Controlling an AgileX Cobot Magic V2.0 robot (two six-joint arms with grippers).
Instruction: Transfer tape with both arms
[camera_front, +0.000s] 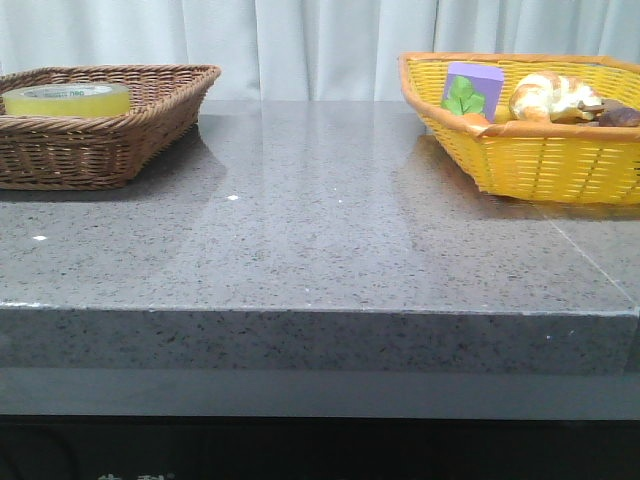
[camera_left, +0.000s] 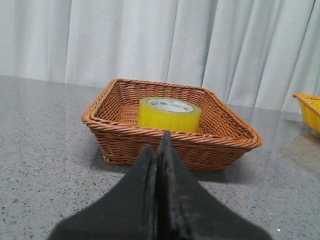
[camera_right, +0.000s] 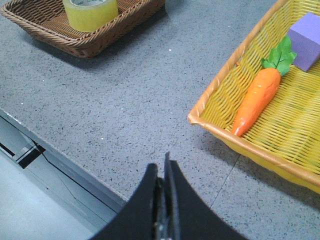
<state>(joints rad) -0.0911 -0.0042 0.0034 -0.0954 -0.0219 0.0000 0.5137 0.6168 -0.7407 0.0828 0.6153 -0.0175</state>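
Note:
The yellow tape roll (camera_front: 67, 98) lies flat in the brown wicker basket (camera_front: 110, 140) at the table's far left. It also shows in the left wrist view (camera_left: 169, 115) and in the right wrist view (camera_right: 91, 13). My left gripper (camera_left: 158, 142) is shut and empty, on the near side of the brown basket (camera_left: 220, 145), above the table. My right gripper (camera_right: 161, 167) is shut and empty, above the table's front edge, apart from both baskets. Neither arm shows in the front view.
A yellow wicker basket (camera_front: 540, 160) stands at the far right with a toy carrot (camera_right: 256, 100), a purple block (camera_right: 306, 34) and a croissant (camera_front: 550, 97). The grey speckled table (camera_front: 320, 240) runs between the baskets. White curtains hang behind.

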